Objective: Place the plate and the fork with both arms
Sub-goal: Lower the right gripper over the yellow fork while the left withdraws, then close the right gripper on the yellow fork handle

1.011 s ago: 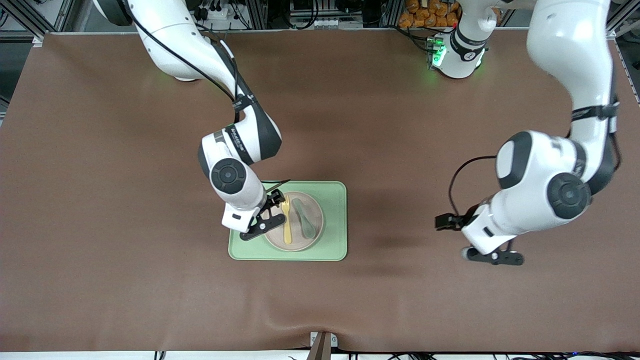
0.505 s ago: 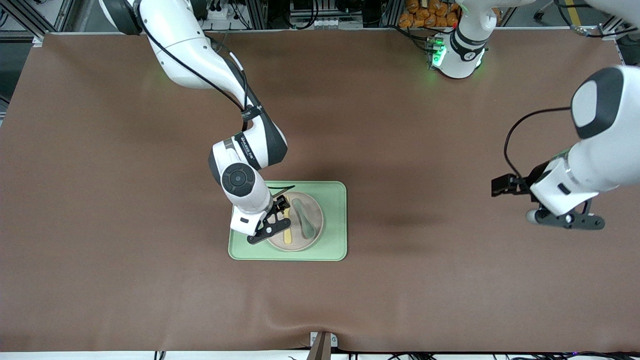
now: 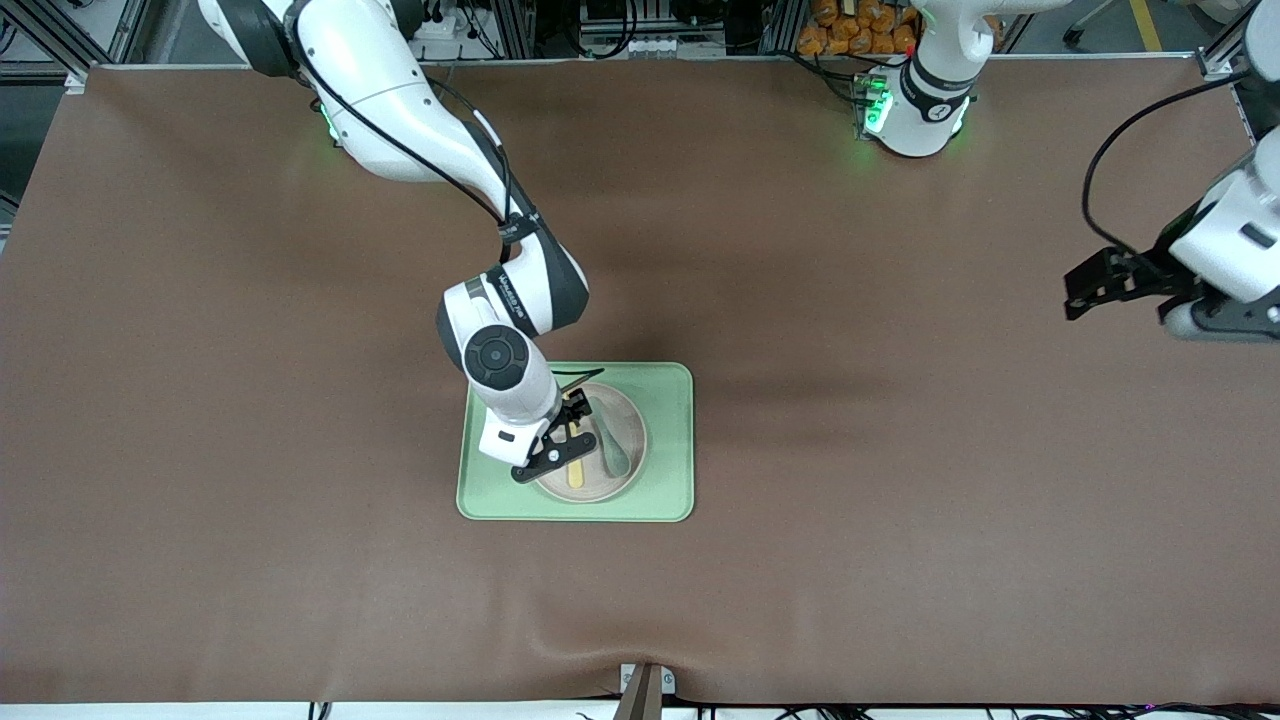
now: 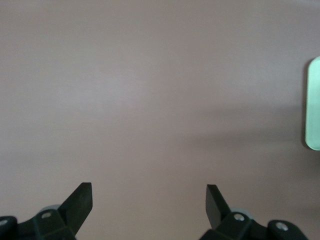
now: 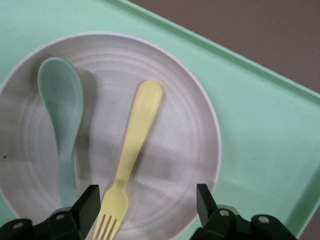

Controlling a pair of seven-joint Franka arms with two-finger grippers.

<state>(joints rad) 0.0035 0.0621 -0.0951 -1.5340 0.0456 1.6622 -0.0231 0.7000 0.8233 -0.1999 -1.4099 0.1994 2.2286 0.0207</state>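
The pale beige-pink plate [image 3: 633, 432] [image 5: 175, 150] lies in the light-green tray [image 3: 668, 440] [image 5: 250, 120]. On the plate the pale-yellow fork [image 3: 576, 471] [image 5: 133, 142] lies beside a grey-green spoon [image 3: 610, 445] [image 5: 62, 112]. My right gripper [image 3: 556, 440] [image 5: 145, 197] hangs low over the plate, open, straddling the fork's tine end. The tines lie close to one finger [image 5: 86, 205] and nothing is gripped. My left gripper [image 3: 1215, 318] [image 4: 149, 192] is open and empty over bare table at the left arm's end.
The brown mat [image 3: 300, 450] covers the whole table. A sliver of the tray's edge [image 4: 313, 105] shows in the left wrist view. A small bracket [image 3: 645, 685] sits at the table's front edge.
My right gripper has shifted over the plate to straddle the fork. The left arm has drawn back toward its own end of the table, away from the front camera.
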